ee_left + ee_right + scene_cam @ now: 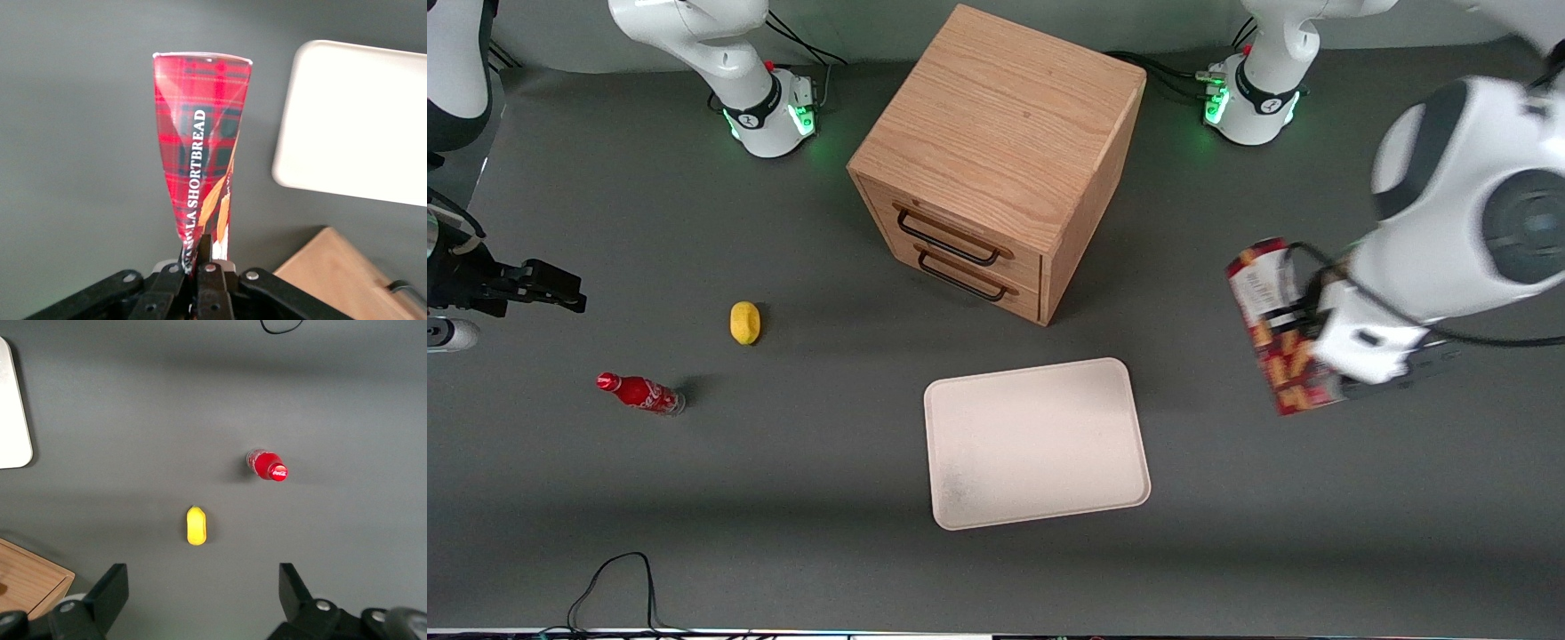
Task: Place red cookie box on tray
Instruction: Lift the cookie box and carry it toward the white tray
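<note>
Five loose or standing items are noted on the dark grey table [694,516], listed as they run across the front view. A small red cola bottle [639,392] lies on its side toward the parked arm's end. A yellow lemon-like piece [745,322] sits at about two o'clock from the bottle, near it but apart. A wooden two-drawer cabinet [996,160] stands mid-table, both drawers shut, dark handles facing the front camera at an angle. The tray [1036,443] lies flat at six o'clock from the cabinet, nearer the front camera, nothing on it. The red cookie box [1276,329] is off the table, carried in the air toward the working arm's end, at about two o'clock from the tray and well apart from it. The gripper [1352,351] is clamped on the box; the wrist view shows the fingers [212,263] pinched narrowly on one end of the box [200,140], whose tartan side reads "SHORTBREAD", with the tray [353,120] and a cabinet corner [333,267] below.
</note>
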`<state>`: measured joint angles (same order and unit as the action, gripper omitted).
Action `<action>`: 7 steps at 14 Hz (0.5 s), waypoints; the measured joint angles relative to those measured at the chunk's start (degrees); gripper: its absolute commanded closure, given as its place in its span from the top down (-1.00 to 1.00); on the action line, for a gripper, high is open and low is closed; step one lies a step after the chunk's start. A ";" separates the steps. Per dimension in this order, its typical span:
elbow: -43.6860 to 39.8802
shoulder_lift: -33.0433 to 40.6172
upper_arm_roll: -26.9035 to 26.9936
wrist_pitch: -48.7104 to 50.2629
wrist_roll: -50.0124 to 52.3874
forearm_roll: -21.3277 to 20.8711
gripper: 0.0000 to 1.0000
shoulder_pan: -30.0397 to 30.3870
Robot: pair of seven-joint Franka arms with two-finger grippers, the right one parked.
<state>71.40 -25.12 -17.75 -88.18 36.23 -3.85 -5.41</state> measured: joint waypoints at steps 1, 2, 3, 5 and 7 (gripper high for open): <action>0.00 -2.04 -0.44 -2.81 0.25 -0.06 -1.00 -1.87; 0.01 -4.05 -0.53 -5.47 0.44 -0.23 -1.00 -3.78; 0.00 -6.02 -0.54 -7.95 0.63 -0.58 -1.00 -5.48; -0.01 -10.43 -0.53 -12.63 0.83 -1.24 -1.00 -7.91; 0.00 -13.04 -0.51 -14.59 0.82 -2.43 -1.00 -8.17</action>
<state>71.40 -38.16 -18.27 -102.77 37.05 -6.28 -13.58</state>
